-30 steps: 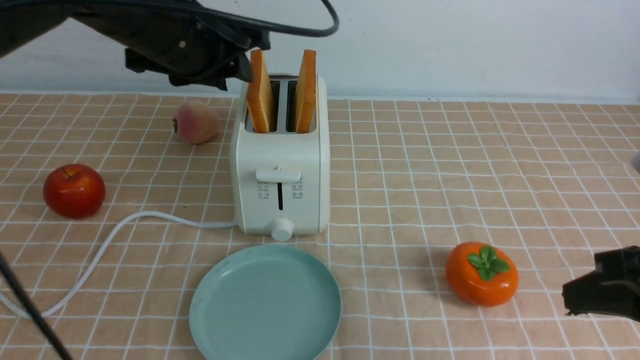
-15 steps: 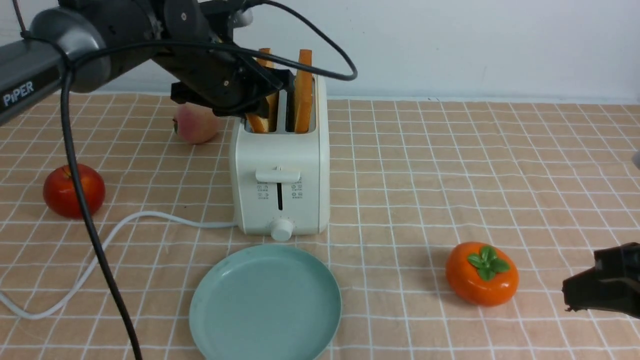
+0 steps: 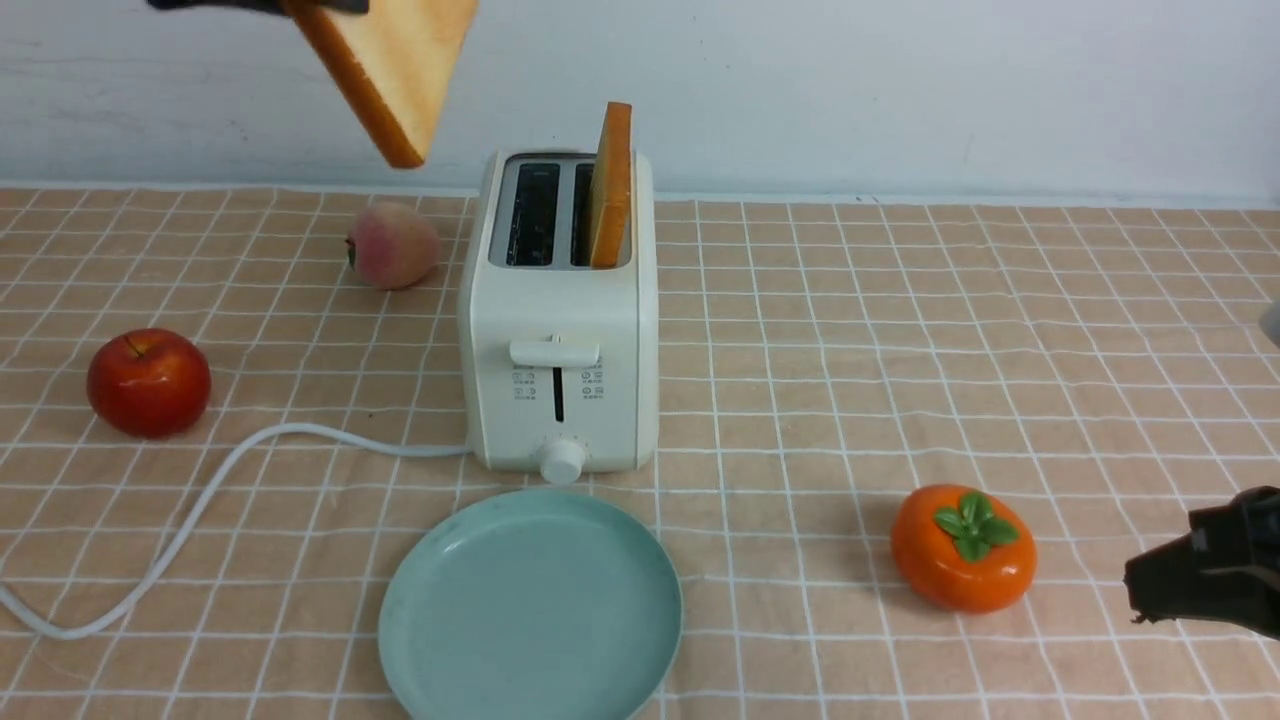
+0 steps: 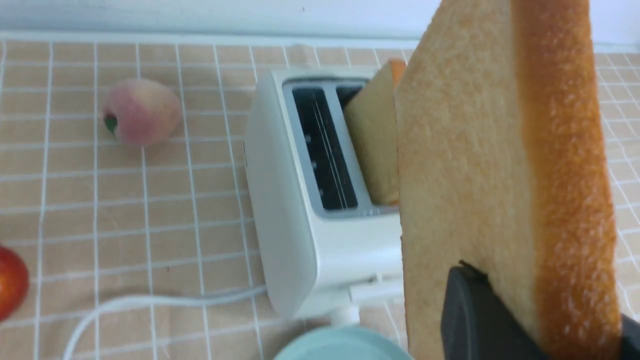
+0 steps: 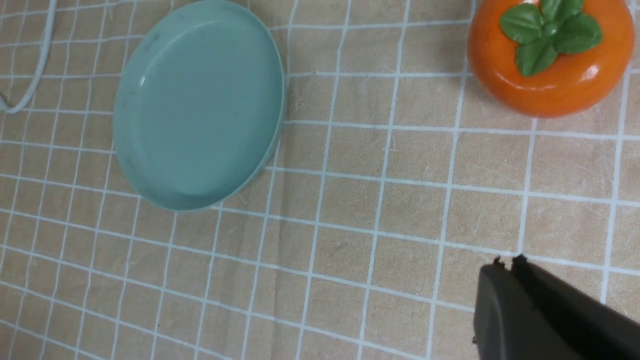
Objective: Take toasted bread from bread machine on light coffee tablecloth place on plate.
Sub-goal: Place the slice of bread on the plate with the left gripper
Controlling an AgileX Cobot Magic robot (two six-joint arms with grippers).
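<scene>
One slice of toasted bread [image 3: 395, 70] hangs tilted in the air, up and to the left of the bread machine [image 3: 560, 330]. My left gripper [image 4: 542, 295] is shut on its upper part; in the front view only a dark sliver of the gripper [image 3: 330, 5] shows at the top border. The other slice [image 3: 612, 185] stands upright in the right slot, and the left slot is empty. The pale blue-green plate [image 3: 530, 610] lies bare in front of the toaster on the light coffee tablecloth [image 3: 900, 330]. My right gripper [image 3: 1135, 590] rests shut and empty low at the right.
A peach [image 3: 392, 245] lies left of the toaster and a red apple [image 3: 148, 382] further left. An orange persimmon [image 3: 963, 547] sits between the plate and my right gripper. The white cord [image 3: 200, 500] curves from the toaster to the left edge.
My left gripper closed on the left slice and pulled it up out of the slot, rising to the upper left. The right arm stayed still.
</scene>
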